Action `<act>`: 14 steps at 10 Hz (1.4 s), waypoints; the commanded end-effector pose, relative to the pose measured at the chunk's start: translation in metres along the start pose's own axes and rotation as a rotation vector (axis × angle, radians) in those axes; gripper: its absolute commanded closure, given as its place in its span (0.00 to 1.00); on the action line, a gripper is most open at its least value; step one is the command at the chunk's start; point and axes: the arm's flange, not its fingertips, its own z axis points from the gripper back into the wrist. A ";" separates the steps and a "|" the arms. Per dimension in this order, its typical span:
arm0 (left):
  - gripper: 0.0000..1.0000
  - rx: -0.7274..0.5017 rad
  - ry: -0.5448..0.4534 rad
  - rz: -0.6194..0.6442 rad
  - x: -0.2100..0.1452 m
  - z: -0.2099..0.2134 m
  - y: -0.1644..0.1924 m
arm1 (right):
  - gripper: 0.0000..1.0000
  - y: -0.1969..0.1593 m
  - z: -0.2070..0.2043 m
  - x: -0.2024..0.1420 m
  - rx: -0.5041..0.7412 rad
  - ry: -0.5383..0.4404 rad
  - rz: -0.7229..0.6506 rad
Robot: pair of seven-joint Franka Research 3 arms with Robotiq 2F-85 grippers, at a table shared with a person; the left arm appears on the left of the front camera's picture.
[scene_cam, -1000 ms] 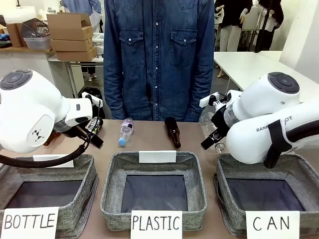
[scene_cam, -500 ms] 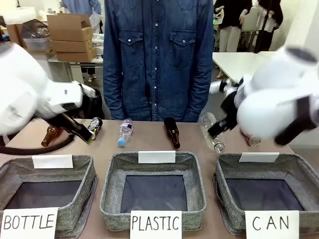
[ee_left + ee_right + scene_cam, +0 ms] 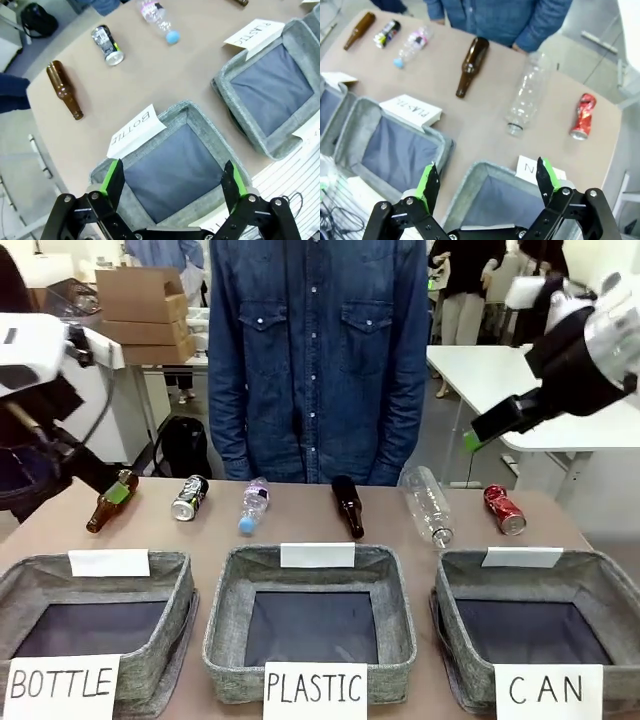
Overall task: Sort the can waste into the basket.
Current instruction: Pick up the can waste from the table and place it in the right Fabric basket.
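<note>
Red can (image 3: 503, 509) lies far right on the counter (image 3: 300, 525), black and silver can (image 3: 188, 497) second from left; both probably light, thin-walled and slick, so pinch mid-body gently. Left fingers (image 3: 114, 179) and right fingers (image 3: 428, 182) gape wide, empty

Red can (image 3: 503, 510), grey basket (image 3: 600, 562)

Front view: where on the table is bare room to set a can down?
Widest bare patch: between the small plastic bottle and the middle brown bottle. Another lies right of the red can. The CAN basket is empty. Tightest: the black-and-silver can beside that plastic bottle.
</note>
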 end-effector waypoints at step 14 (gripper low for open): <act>0.00 -1.256 -0.536 0.287 -0.054 -0.005 0.073 | 0.00 -0.158 0.021 -0.062 0.944 -0.040 -1.028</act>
